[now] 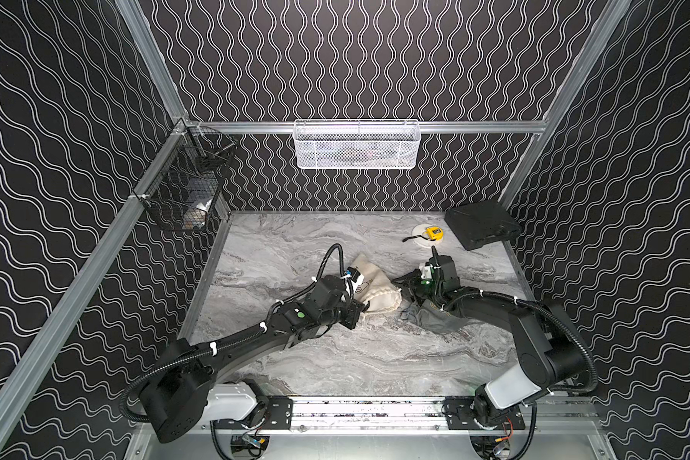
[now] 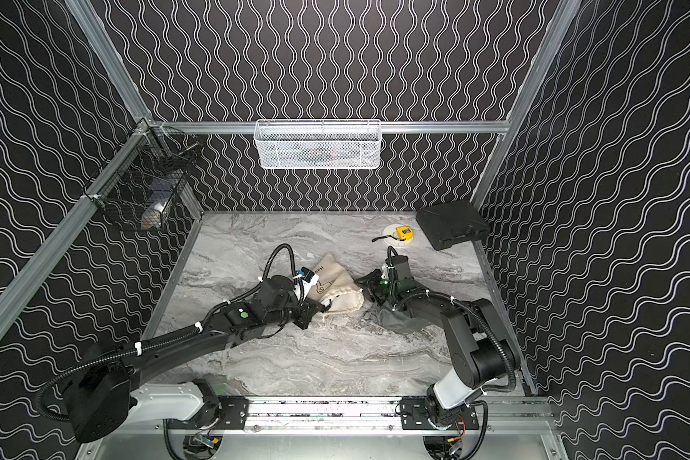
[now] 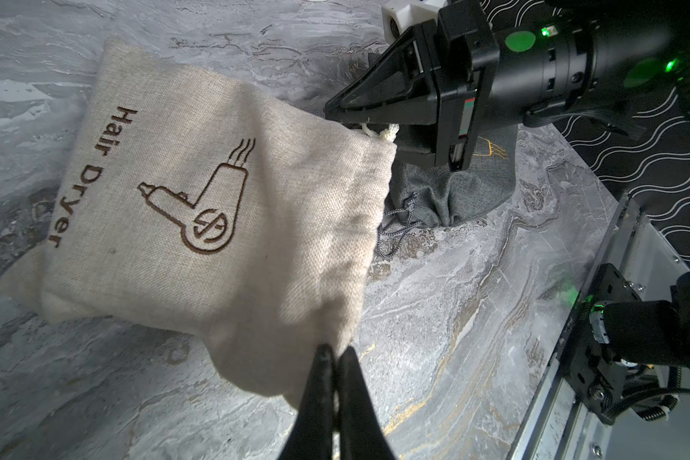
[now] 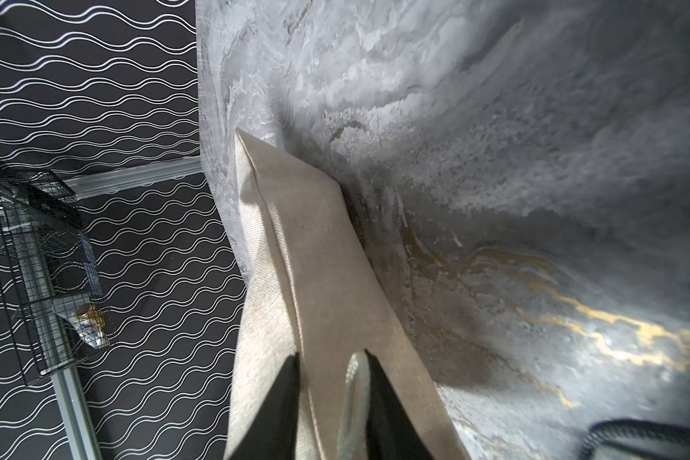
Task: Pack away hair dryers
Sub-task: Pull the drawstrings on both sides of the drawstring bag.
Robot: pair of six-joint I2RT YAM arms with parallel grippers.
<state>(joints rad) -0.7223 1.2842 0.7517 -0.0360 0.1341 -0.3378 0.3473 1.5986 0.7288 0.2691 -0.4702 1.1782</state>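
Observation:
No hair dryers show in any view. A beige drawstring bag point(image 1: 377, 284) point(image 2: 337, 280) printed "Hair Dryer" point(image 3: 216, 179) lies mid-table and bulges. My left gripper point(image 3: 337, 350) point(image 1: 360, 310) is shut on the near corner of its gathered mouth. My right gripper point(image 4: 329, 354) point(image 1: 404, 287) sits at the far corner of that mouth point(image 4: 319, 259). Its jaws stand a little apart, with a fold of beige cloth between them and a pale cord loop point(image 4: 353, 390) against one finger. A dark grey bag point(image 1: 435, 318) point(image 3: 455, 195) lies under the right arm.
A yellow tape measure point(image 1: 434, 231) rests on a white disc at the back right, beside a black case point(image 1: 481, 223). A white mesh basket point(image 1: 357, 145) hangs on the back wall and a black wire basket point(image 1: 184, 187) on the left wall.

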